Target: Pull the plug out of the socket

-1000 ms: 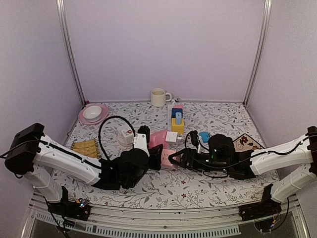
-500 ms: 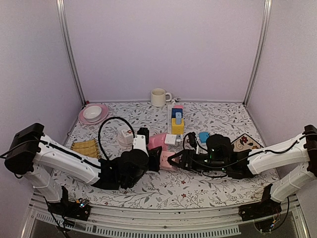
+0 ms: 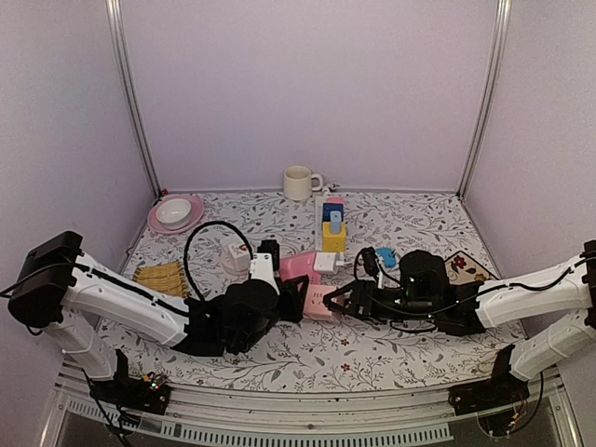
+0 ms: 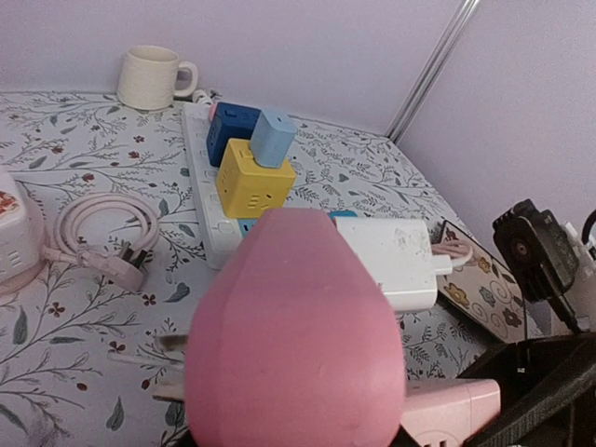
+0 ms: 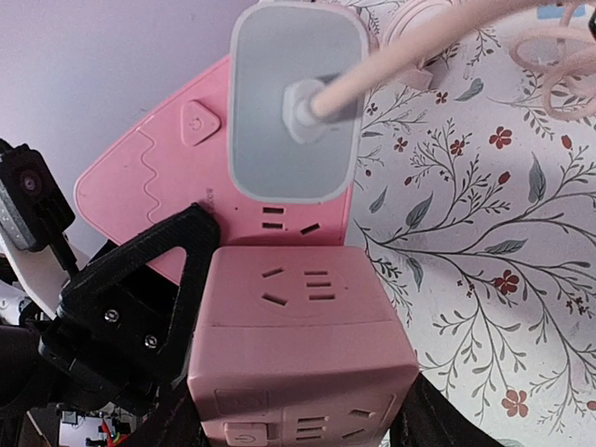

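- Right gripper [image 3: 332, 300] has drawn back a little to the right since half a second ago, carrying the cube [image 5: 303, 326] with it; the cube now shows more fully in the top view.
- Right jaws: clamped on the cube's two sides. The black, triangular, open-framed finger [image 5: 154, 307] left of the cube is the left gripper's.
- Cube: pale pink matte plastic, square, with rounded edges and slotted outlets on top and front.
- Left gripper [image 3: 294, 296]: clamped on the near end of the socket [image 3: 298, 267], holding it tilted up off the table [image 3: 410, 349]. Its fingers are largely hidden under the socket in the wrist view.
- Socket: flat pink plastic, teardrop outline, smooth, with an embossed button.
- Plug [image 3: 325, 262]: white rounded-rectangle block, seated in the socket's face just beyond the cube. A pale pink cable [image 5: 419, 47] leaves its middle.
- Socket and cube sit close together at centre, between the two grippers.
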Robot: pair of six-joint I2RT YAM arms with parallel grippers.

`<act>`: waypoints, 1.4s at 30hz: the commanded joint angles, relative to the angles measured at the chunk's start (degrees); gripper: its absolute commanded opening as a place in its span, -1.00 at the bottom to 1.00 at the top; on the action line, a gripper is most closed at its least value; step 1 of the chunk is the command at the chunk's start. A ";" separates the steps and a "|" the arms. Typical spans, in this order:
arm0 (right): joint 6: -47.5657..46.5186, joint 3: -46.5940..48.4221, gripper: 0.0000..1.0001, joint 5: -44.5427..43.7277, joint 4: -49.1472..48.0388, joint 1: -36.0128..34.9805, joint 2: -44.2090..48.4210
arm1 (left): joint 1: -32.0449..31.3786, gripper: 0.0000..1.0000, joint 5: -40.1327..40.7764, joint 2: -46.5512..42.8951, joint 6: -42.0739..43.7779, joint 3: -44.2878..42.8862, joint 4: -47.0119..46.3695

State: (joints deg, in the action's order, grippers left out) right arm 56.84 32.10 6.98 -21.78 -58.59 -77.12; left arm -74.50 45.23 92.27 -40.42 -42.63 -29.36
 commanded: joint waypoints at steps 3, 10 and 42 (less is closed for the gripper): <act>-4.04 -2.79 -0.90 3.82 -2.44 3.63 3.29 | 1.77 -1.00 4.38 -1.04 0.85 2.03 5.81; -6.38 4.64 -0.91 -3.30 5.60 -2.88 -0.82 | 1.73 -1.00 4.29 0.05 1.04 1.14 5.87; -12.91 -1.99 -0.90 -6.34 19.11 8.96 14.50 | 2.07 -1.00 5.21 -3.72 1.44 2.39 6.96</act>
State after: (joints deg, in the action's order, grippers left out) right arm 46.54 30.68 4.40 -5.34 -52.99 -64.45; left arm -72.84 48.77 91.05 -39.94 -39.99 -21.47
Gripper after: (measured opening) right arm 0.613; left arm 0.290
